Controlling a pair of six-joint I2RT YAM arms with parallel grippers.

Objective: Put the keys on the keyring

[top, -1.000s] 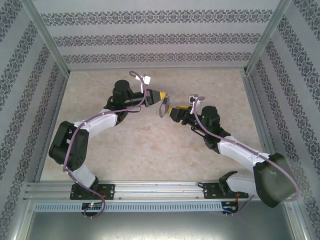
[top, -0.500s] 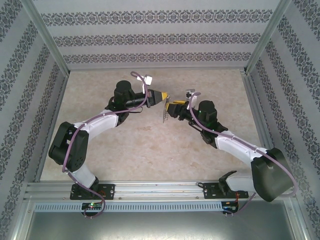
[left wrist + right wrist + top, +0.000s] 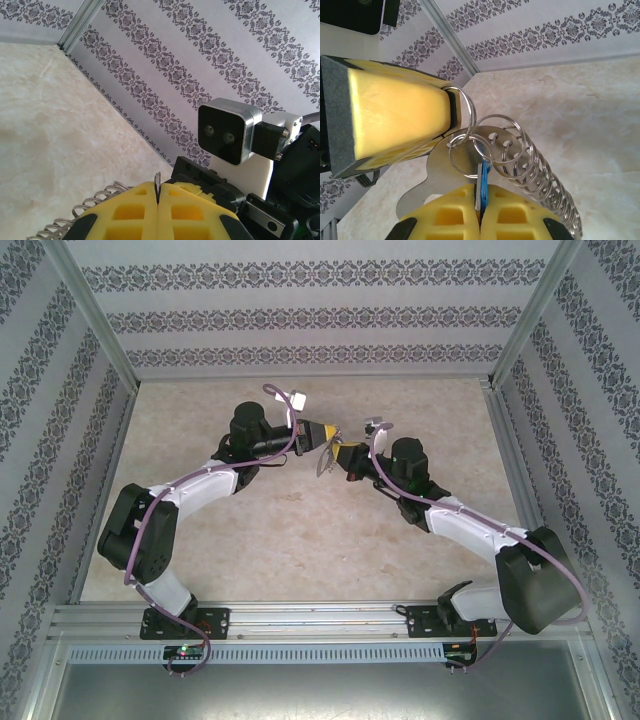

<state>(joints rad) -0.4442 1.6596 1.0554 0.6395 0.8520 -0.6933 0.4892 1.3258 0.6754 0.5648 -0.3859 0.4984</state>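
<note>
My left fingers (image 3: 127, 212) were pressed together on a thin edge of the keyring (image 3: 532, 162), its wire coils spilling out beside them. My right fingers (image 3: 517, 215) were clamped on the blue-headed key (image 3: 483, 181), just beside the keyring's flat plate. Both tips met over the middle of the counter (image 3: 300, 530), well apart from the patterned walls (image 3: 560, 390).
</note>
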